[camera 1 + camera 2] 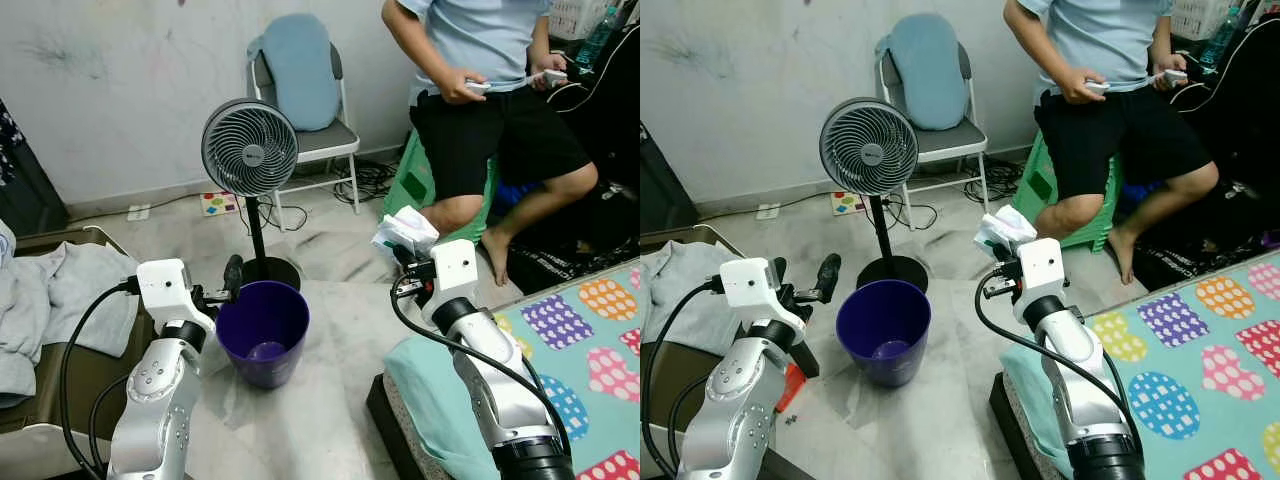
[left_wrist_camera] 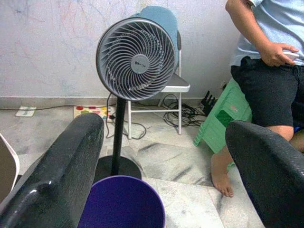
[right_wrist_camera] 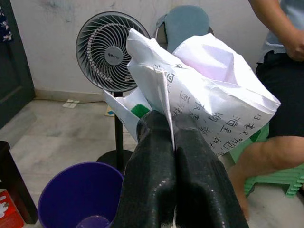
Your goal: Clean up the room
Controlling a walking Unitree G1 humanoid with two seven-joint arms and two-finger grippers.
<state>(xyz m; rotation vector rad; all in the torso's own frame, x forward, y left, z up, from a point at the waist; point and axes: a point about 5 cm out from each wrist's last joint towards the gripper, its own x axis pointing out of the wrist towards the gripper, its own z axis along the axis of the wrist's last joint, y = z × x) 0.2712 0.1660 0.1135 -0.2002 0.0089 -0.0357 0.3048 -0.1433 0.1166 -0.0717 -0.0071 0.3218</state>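
Note:
A purple bin (image 1: 270,362) stands on the marble floor in front of me, with nothing lying at its bottom. My left gripper (image 1: 232,280) hovers just left of the bin's rim. Its fingers (image 2: 61,175) are spread wide and hold nothing, with the bin (image 2: 121,205) below them. My right gripper (image 1: 405,264) is raised to the right of the bin, above the floor, and is shut on a crumpled white paper (image 1: 405,231) with handwriting. The paper (image 3: 209,90) sticks up from the closed fingertips (image 3: 156,142), and the bin (image 3: 76,199) lies below and to the side.
A grey standing fan (image 1: 249,147) is right behind the bin. Farther back are a folding chair (image 1: 322,140) with a blue cushion, floor cables, and a seated person (image 1: 490,110) on a green stool (image 1: 418,182). A polka-dot bed (image 1: 585,340) is on the right, grey clothes (image 1: 55,295) on the left.

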